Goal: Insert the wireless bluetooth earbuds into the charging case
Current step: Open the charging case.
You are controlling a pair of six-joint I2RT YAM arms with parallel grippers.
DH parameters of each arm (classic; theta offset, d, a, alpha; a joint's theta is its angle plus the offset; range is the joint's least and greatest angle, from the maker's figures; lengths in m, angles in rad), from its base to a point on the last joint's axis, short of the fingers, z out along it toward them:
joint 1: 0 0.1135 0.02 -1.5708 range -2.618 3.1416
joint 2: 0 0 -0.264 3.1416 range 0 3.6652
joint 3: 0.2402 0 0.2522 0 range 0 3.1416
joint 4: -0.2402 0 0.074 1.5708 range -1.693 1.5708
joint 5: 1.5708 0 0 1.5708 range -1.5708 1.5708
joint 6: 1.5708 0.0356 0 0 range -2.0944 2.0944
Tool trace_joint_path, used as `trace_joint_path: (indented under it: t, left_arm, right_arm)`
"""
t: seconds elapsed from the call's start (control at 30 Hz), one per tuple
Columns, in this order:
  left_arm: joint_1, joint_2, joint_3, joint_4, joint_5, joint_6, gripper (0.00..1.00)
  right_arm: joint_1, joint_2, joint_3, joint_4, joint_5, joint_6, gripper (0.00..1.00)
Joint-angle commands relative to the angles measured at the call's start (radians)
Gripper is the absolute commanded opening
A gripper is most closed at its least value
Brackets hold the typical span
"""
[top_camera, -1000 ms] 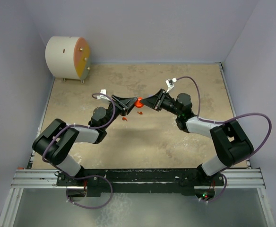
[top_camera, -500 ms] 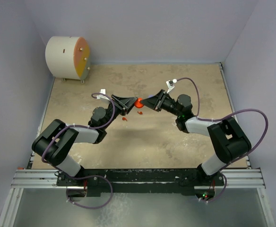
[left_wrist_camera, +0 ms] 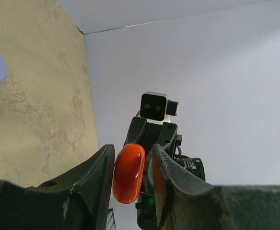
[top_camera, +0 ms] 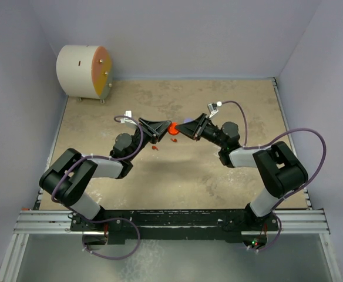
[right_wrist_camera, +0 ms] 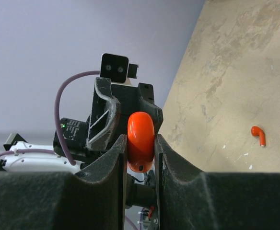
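R jaws clamp red case (top_camera: 172,126), L jaws part open around it; red earbud (right_wrist_camera: 258,135) on table (right_wrist_camera: 236,72) nearby, untouched.

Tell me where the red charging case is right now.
Top view: mid-table, the red charging case is held by the right gripper between the left gripper's part-open fingers, with a red earbud lying just below it in the picture.

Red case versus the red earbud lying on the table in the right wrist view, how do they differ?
The red case is a rounded puck, far bigger than the tiny stemmed red earbud. The case sits clamped in the right gripper; the earbud lies loose on the table. Both are orange-red.
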Motion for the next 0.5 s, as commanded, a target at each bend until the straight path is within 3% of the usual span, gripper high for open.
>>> trace_joint_path:
  t: [0.0, 0.47]
  left_arm:
    - [-0.009, -0.04, 0.017, 0.065, -0.011, 0.021, 0.36]
    - [-0.023, -0.048, 0.033, 0.029, -0.026, 0.03, 0.35]
  right_arm:
    - [-0.003, 0.005, -0.008, 0.126, -0.016, 0.062, 0.05]
    - [-0.003, 0.009, -0.045, 0.191, 0.064, 0.146, 0.03]
